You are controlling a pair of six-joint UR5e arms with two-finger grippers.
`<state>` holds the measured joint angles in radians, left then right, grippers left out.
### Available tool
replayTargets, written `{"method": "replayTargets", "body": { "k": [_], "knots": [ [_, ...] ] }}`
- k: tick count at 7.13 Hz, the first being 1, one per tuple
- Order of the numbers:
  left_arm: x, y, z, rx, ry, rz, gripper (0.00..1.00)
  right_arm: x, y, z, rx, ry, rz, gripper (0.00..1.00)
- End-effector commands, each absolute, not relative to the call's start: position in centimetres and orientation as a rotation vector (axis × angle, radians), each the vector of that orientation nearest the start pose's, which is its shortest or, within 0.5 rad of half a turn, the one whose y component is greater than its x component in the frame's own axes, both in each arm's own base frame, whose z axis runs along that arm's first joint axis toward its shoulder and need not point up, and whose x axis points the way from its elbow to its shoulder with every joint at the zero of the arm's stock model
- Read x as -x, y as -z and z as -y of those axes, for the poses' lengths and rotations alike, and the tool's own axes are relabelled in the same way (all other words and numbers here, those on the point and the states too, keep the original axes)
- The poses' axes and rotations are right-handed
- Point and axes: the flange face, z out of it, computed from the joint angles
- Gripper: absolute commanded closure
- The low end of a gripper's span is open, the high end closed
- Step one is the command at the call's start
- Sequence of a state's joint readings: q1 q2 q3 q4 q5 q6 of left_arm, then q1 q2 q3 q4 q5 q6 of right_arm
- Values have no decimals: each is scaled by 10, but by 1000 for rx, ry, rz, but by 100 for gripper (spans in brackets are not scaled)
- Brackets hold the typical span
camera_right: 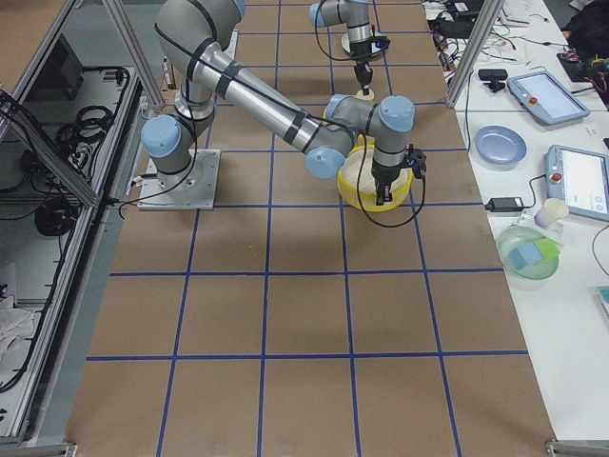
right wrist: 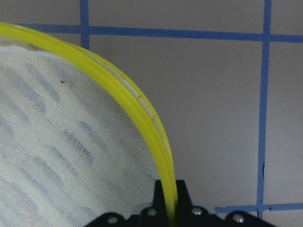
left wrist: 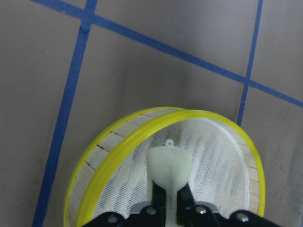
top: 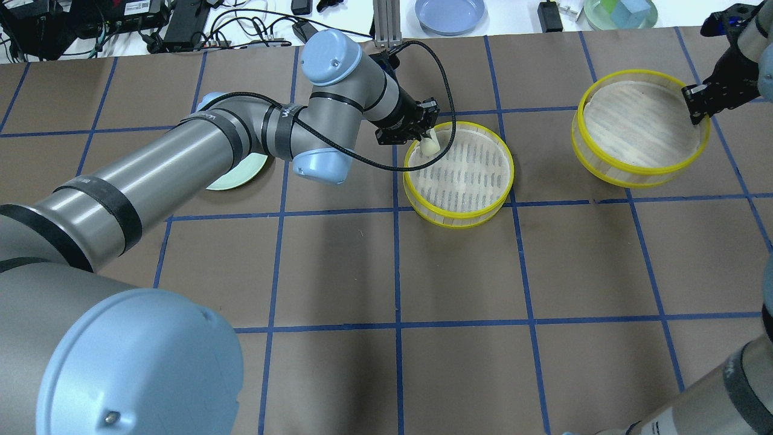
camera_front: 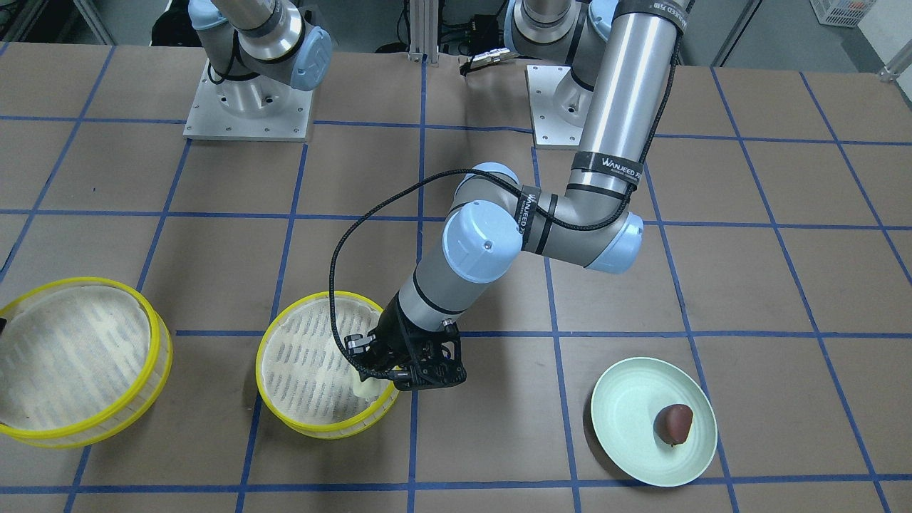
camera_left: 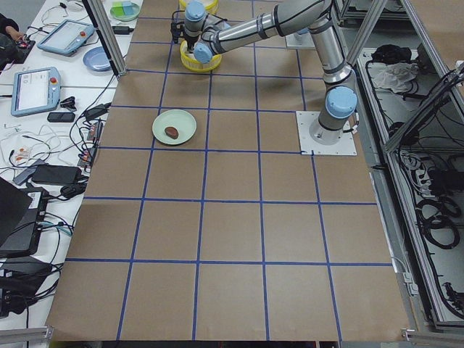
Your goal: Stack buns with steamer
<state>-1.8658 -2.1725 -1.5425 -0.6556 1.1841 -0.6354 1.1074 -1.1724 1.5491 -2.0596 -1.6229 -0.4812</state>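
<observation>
My left gripper [camera_front: 379,383] is shut on the cream-white bun [camera_front: 367,388] and holds it just over the edge of the middle steamer tier [camera_front: 306,356]. The left wrist view shows the bun [left wrist: 168,163] between the fingers above the white liner [left wrist: 213,156]. The overhead view shows the same bun [top: 430,145] and tier [top: 465,175]. My right gripper [top: 694,113] is shut on the yellow rim [right wrist: 142,109] of the second steamer tier [top: 640,121], which looks slightly tilted. The dark reddish-brown bun [camera_front: 675,424] lies on the mint-green plate [camera_front: 627,399].
The brown table carries a blue tape grid. The left arm's forearm hides most of the plate in the overhead view. The second tier [camera_front: 71,356] is held above the table. Bowls and cables lie beyond the far edge.
</observation>
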Motion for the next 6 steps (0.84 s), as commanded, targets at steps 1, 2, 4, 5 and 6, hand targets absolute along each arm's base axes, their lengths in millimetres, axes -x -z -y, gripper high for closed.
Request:
{"method": "replayTargets", "body": {
  "k": [1, 2, 4, 5, 6],
  "knots": [
    [365, -227, 603, 530, 156, -3583, 0, 165, -327, 624, 7, 128, -3238, 100],
    [366, -231, 603, 534, 163, -3586, 0, 164, -327, 625, -12, 131, -3235, 100],
    [367, -239, 602, 666, 133, -3582, 0, 162, -330, 621, -39, 108, -3227, 100],
    [370, -243, 603, 773, 110, -3574, 0, 159, -339, 619, -54, 127, -3231, 100],
    [365, -261, 604, 733, 151, -3581, 0, 142, -347, 614, -113, 88, -3207, 99]
  ]
}}
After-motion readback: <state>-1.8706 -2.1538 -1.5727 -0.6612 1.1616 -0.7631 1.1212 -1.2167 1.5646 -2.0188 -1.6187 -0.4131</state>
